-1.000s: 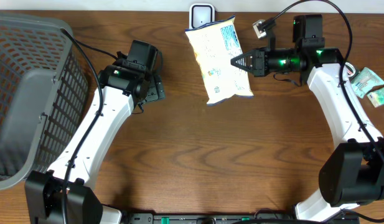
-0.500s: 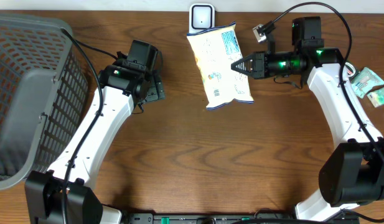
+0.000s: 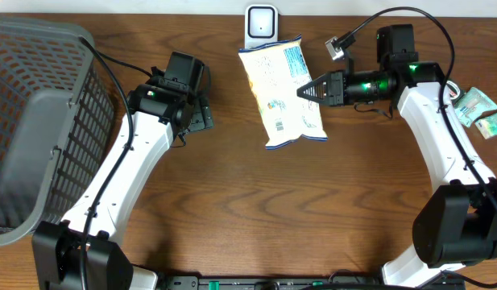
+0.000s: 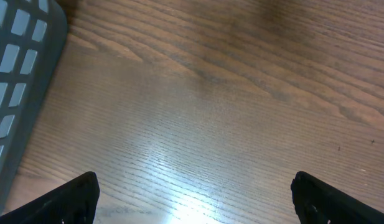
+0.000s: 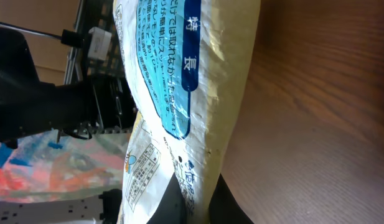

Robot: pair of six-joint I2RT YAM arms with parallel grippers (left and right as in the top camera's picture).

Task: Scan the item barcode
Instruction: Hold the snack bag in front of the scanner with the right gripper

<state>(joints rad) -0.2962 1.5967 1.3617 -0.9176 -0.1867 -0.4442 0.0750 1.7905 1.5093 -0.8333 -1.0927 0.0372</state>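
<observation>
Bag (image 3: 282,95) hangs pinched at its right edge in the right hand (image 3: 304,90), whose jaws are closed tight on the film. It sits just in front of the scanner (image 3: 261,22) at the far edge of the worktop (image 3: 256,209), its top corner close to the scanner. It looks lifted rather than lying flat.

From the right wrist the bag (image 5: 185,93) shows puffed and creased, printed with blue panels and small text, with the dark fingers (image 5: 232,208) gripping low on it. It is probably light, air-filled and soft, with slick, crinkly film and soft contents. A squeeze across the middle would likely only press what is inside, and the flat edge or seam is also a sound place to hold. Held by one edge it can swing and twist, so wrist turns toward the scanner should be slow. Where the barcode lies I cannot tell.

The left hand (image 3: 201,113) stands wide open over bare wood and holds nothing.

The worktop is smooth dark wood with some glare, and the bag would probably slide easily on it. The middle is free. A grey basket (image 3: 31,121) fills the left side, and a few packets (image 3: 480,109) lie at the right edge, well apart from the bag.
</observation>
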